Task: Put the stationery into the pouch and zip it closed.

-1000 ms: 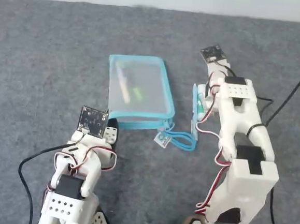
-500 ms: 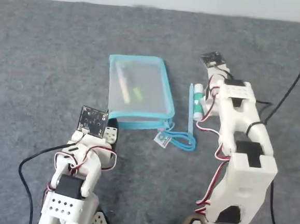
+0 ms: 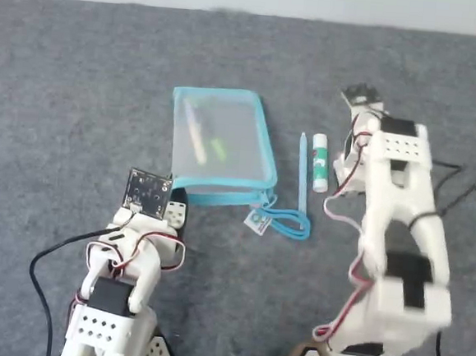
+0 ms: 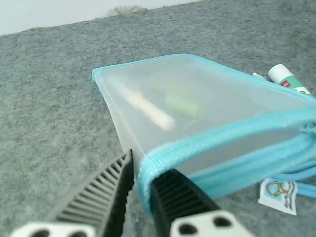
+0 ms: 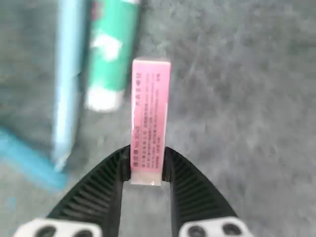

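High overview, wrist close-ups (pouch [image 3: 222, 144] shared)

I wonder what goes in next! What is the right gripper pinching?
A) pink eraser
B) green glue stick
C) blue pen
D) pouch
A: the right gripper is shut on the pink eraser's end, with the blue pen and green glue stick lying free beside it.

The white right arm [image 3: 394, 182] has swung out to its own right, away from the translucent pouch with turquoise zip edging [image 3: 220, 144], and has come off the stationery it was covering. The slim light-blue pen [image 3: 303, 171] and the white glue stick with a green label [image 3: 319, 162], half hidden under the arm a second ago, now lie fully uncovered side by side on the grey tabletop [image 3: 81, 75]. The right tool [image 5: 146, 157], clamped on a pink rectangular eraser [image 5: 149, 108], has gone with the arm.
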Tool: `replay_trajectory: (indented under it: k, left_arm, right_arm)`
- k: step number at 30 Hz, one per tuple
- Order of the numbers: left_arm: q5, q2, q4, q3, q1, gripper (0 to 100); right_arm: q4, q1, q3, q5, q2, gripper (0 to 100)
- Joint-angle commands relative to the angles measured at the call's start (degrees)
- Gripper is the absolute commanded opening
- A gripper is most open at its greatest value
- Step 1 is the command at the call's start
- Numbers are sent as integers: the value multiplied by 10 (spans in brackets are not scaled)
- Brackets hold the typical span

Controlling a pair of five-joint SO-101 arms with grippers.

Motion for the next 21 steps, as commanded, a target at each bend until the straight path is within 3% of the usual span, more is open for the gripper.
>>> replay_trajectory:
  k: [1, 8, 13, 21]
  left_arm:
    - [-7, -9, -13, -8, 0, 12]
    - [-18, -9, -13, -7, 2, 12]
    - [-18, -9, -13, -7, 2, 12]
    - [-19, -9, -13, -7, 2, 12]
  right_arm:
    - [70, -21, 9, -8, -163, 6]
    - [105, -193, 149, -8, -413, 6]
    - [133, -320, 187, -7, -493, 6]
    - [138, -374, 185, 29, -445, 6]
